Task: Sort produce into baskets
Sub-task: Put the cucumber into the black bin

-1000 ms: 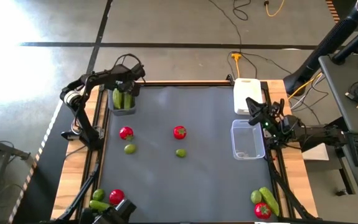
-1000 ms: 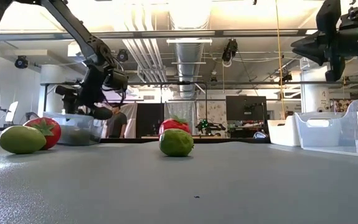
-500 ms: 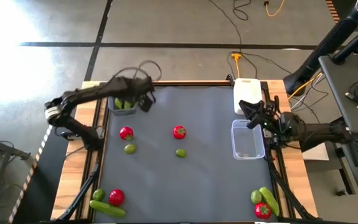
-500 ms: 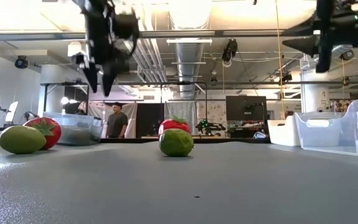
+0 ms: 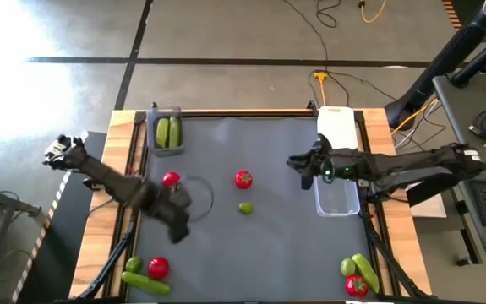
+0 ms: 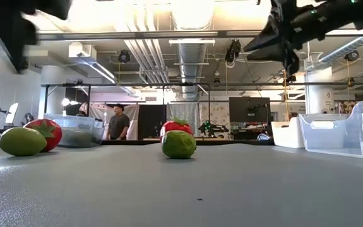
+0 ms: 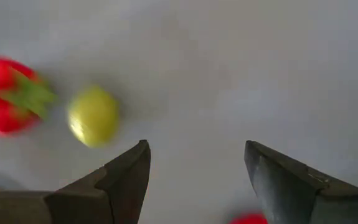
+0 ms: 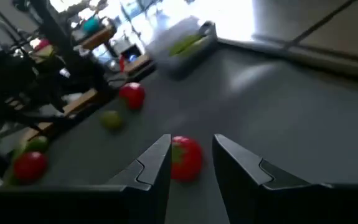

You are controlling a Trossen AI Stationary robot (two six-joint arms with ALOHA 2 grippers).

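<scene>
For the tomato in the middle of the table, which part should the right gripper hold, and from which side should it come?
Probably the round red body of the middle tomato, below its green top, approached from above with one finger on each side. It sits apart from the lime, so both flanks are free. The right gripper is open, with the tomato showing between its fingers.

left end effector (image 5: pixel 177 221) motion-blurred, lime (image 7: pixel 93 116) and tomato (image 7: pixel 7 94) smeared

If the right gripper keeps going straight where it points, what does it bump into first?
Probably the middle tomato. It sits right between the right gripper's open fingers in the wrist view, though the gripper is above the table, so it might pass over.
</scene>
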